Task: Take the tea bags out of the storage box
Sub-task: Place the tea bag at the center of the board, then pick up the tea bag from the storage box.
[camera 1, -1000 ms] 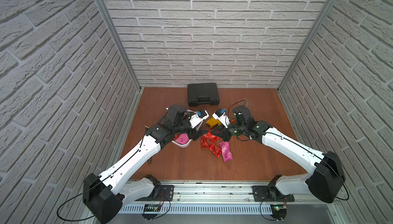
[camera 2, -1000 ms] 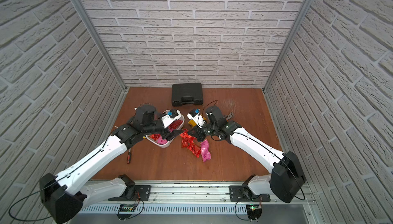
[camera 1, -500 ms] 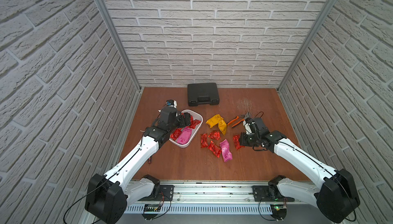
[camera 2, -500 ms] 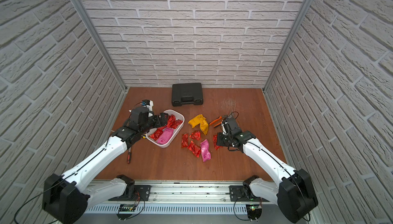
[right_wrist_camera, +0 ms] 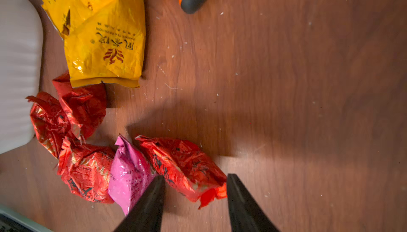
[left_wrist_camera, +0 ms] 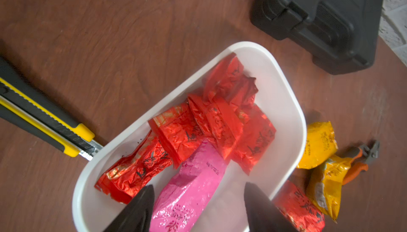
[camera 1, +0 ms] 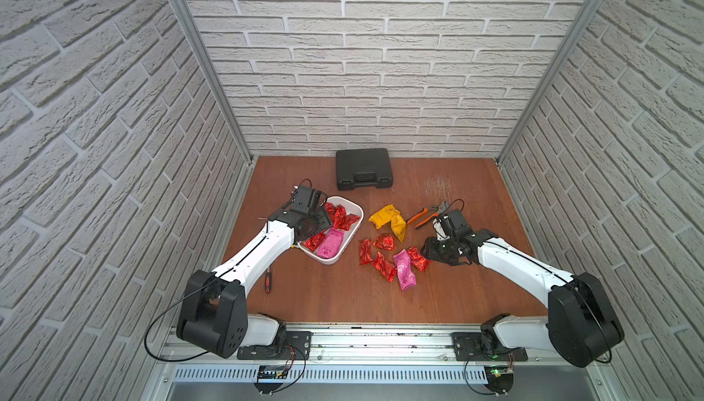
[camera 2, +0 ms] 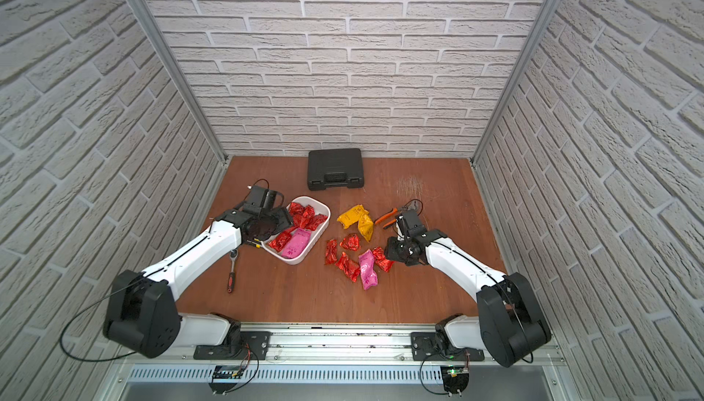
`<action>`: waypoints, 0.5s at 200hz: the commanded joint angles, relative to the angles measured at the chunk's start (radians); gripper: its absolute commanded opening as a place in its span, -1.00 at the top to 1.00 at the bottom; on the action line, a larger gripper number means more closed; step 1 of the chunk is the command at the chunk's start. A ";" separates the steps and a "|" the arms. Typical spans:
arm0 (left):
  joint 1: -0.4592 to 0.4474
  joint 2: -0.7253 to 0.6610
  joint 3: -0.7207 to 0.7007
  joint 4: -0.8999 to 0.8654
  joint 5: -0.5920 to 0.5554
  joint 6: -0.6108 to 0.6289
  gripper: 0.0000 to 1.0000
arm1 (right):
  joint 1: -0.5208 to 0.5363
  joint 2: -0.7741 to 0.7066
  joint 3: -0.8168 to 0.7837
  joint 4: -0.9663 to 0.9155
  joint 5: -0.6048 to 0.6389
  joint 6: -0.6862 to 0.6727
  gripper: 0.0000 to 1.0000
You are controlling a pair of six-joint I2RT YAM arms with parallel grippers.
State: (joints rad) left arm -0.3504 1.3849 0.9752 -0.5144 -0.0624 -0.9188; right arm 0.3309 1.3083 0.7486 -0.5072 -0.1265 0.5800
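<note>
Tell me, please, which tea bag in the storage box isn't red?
The long pink tea bag by the left gripper; all others in there are red.

I have the white left arm [camera 1: 263, 245] reaching forward and inward, black wrist bent down, and the left claw [left_wrist_camera: 198, 189] pointing downward with its jaws standing wide apart. The white right arm [camera 1: 514, 262] stretches low and inward. The right claw [right_wrist_camera: 196, 177] also points down, its jaws parted.
</note>
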 commanded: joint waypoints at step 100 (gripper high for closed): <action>0.076 0.110 -0.077 0.219 0.018 -0.173 -0.05 | -0.021 -0.128 0.101 -0.101 0.037 -0.052 -0.09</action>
State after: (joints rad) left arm -0.2981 1.4754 0.9272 -0.3706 -0.0544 -1.0496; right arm 0.3168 1.1786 0.8196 -0.5880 -0.0757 0.5457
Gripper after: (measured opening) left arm 0.530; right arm 0.543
